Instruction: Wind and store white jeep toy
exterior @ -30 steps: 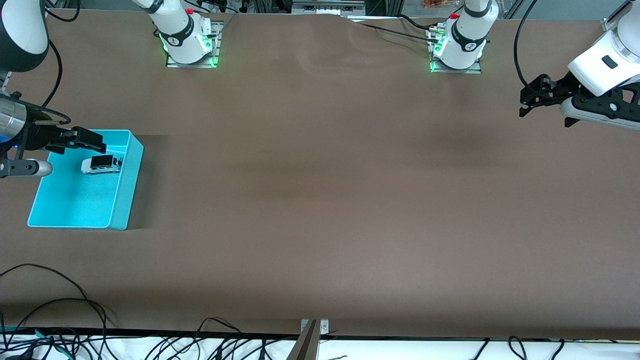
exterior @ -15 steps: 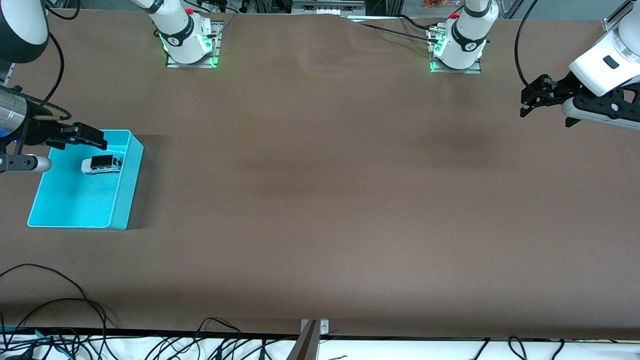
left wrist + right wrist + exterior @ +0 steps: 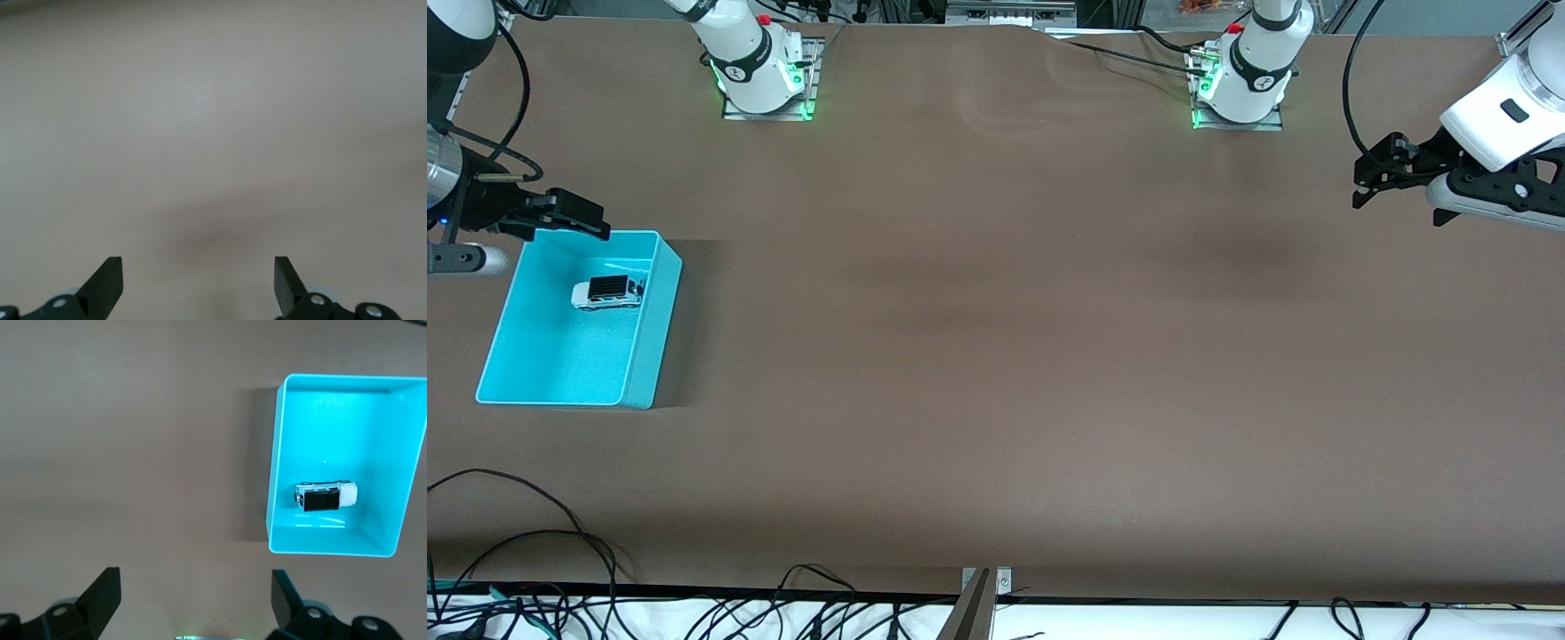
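The white jeep toy (image 3: pixel 607 292), with a black roof panel, lies inside the turquoise bin (image 3: pixel 654 333) at the right arm's end of the table; it also shows in the right wrist view (image 3: pixel 325 496) within the bin (image 3: pixel 277 480). My right gripper (image 3: pixel 574 220) is open and empty, up in the air over the bin's edge nearest the robots. My left gripper (image 3: pixel 1369 178) is open and empty, held above bare table at the left arm's end. The left wrist view shows only bare table between its fingertips (image 3: pixel 107 283).
The brown table (image 3: pixel 996 356) spreads between the two arms. The arm bases (image 3: pixel 760 76) stand along the edge by the robots. Loose black cables (image 3: pixel 534 542) lie along the edge nearest the front camera.
My right gripper has risen and drawn back from over the jeep toward the robots' edge of the bin. The jeep stays in the bin. The left arm has barely moved.
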